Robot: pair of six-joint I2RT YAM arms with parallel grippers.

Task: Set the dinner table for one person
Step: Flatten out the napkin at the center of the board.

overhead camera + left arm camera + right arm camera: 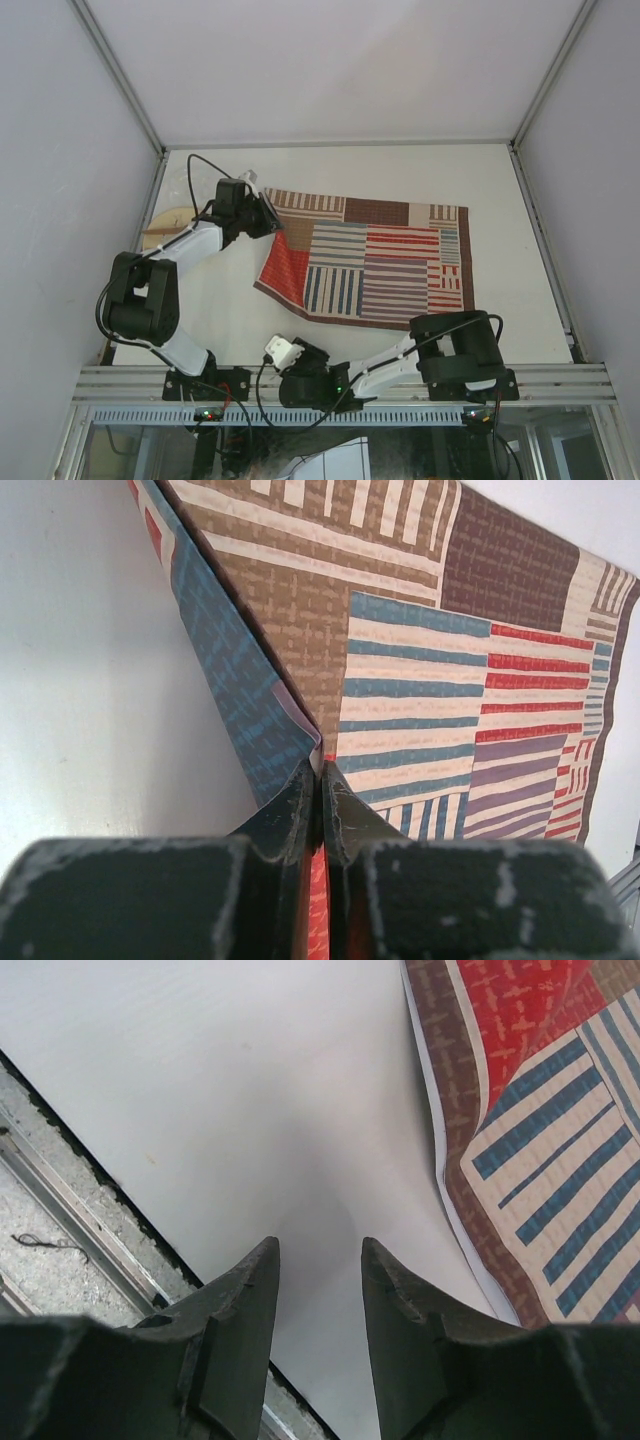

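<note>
1. Spanning the view from the near aluminium rail (pixel 130 378) to the far edge: the white desk (pixel 400 170), matte and flat.
2. On the desk, right of centre: a striped patchwork placemat (pixel 390 260) in red, brown and blue, lying flat over its right and far parts.
3. Up off the desk and folded over at the placemat's left end, with a red patch turned toward the near left.
4. Pinched at that left fold by the left tool (pixel 320 765): fingers pressed together with only cloth between them, the cloth tented away from the grip.
5. Reaching in from the near left, bent at the elbow, over the left part of the desk: the left arm (pixel 150 300).
6. Low over bare desk by the near rail, just near of the placemat's near left edge and apart from it: the right tool (pixel 320 1250), fingers parted about halfway, holding nothing.
7. Folded leftward along the near rail from a base at the near right: the right arm (pixel 450 350).
8. At the far left of the desk, partly hidden behind the left arm: a tan rounded object (pixel 160 225); cannot tell what.
</note>
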